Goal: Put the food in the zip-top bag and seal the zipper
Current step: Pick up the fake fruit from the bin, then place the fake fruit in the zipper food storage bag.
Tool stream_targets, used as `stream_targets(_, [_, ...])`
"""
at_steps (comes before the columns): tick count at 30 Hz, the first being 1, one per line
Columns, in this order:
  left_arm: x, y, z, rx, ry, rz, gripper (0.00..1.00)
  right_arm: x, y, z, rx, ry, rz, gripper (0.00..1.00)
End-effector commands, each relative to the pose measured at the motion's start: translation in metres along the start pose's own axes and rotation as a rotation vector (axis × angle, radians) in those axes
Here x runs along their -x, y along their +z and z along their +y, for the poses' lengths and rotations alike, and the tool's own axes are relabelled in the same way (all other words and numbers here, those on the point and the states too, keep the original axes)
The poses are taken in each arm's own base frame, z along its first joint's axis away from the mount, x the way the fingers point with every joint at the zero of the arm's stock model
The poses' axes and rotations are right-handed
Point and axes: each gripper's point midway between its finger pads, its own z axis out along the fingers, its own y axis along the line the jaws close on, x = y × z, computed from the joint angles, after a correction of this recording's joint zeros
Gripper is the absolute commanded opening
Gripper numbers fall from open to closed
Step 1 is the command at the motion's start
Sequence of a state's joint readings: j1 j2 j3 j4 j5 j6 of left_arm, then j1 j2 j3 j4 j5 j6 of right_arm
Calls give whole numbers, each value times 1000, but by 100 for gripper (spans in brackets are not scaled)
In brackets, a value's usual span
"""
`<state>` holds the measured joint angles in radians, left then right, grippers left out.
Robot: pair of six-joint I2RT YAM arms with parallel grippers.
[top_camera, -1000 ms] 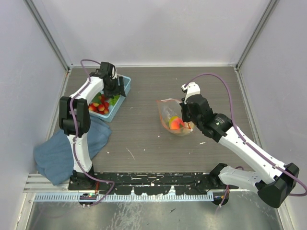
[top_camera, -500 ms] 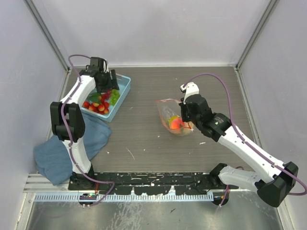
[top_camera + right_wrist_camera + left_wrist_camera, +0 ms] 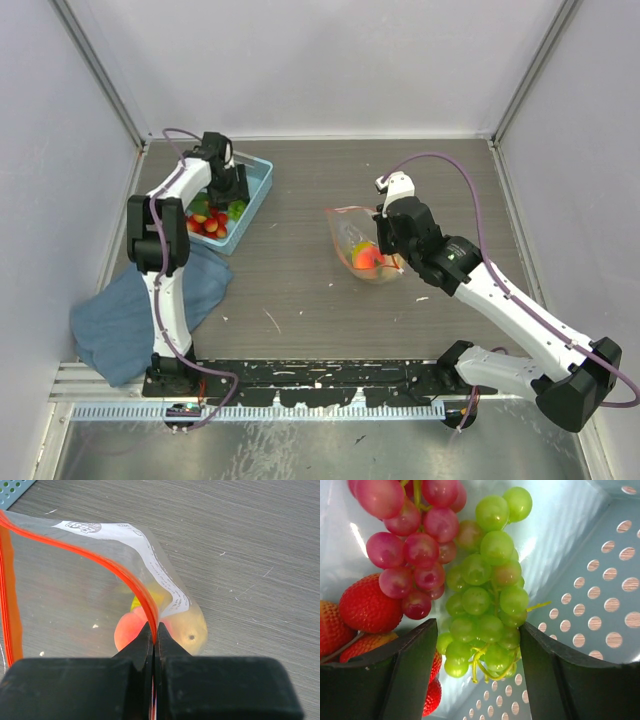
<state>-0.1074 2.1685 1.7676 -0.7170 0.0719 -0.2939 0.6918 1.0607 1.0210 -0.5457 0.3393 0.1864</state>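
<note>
- The green grapes point(image 3: 485, 610) lie between the open jaws of the left claw point(image 3: 477, 635). Red grapes point(image 3: 415, 540) and berries point(image 3: 367, 610) sit just beyond its left finger, all in the basket point(image 3: 600, 605).
- Half a second ago that claw was pulled back over the basket's far corner; now it is down among the fruit. A grape pick looks imminent.
- The bag point(image 3: 75, 595) lies under the right claw point(image 3: 154, 635), which is unmoved and clamps the zipper point(image 3: 115, 570). A peach point(image 3: 132, 632) and a yellow fruit point(image 3: 192, 627) rest inside, just past its tips.
- Packing looks partly done; the seal is still to come.
- From above, the left claw partly hides the green grapes.
- Whether its pads touch them, I cannot tell.
- The red bunch is cut off, and the bag's mouth is hard to read.
</note>
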Motion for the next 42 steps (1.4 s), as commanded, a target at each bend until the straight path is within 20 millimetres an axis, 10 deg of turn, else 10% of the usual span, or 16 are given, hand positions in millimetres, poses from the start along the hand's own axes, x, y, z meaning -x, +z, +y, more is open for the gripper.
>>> stream_targets(1, [12,-2,-2,-3,24,-18,67,14,2,2,0,15,-54,1])
stream_targets(9, [-3,24,7,25,26,48,69,12,3,2,0,14,-46,1])
stream_targets(15, [-3,17,-1,-19,23,41,47,11,3,1,-5,14,-46,1])
stream_targets(23, [15,-29,-18,-92,20,-77,20,14,1,2,0,25,-58,1])
stream_targets(42, [28,-174,-60,-251,72,-363,4,23,-4,2,3,52,-81,1])
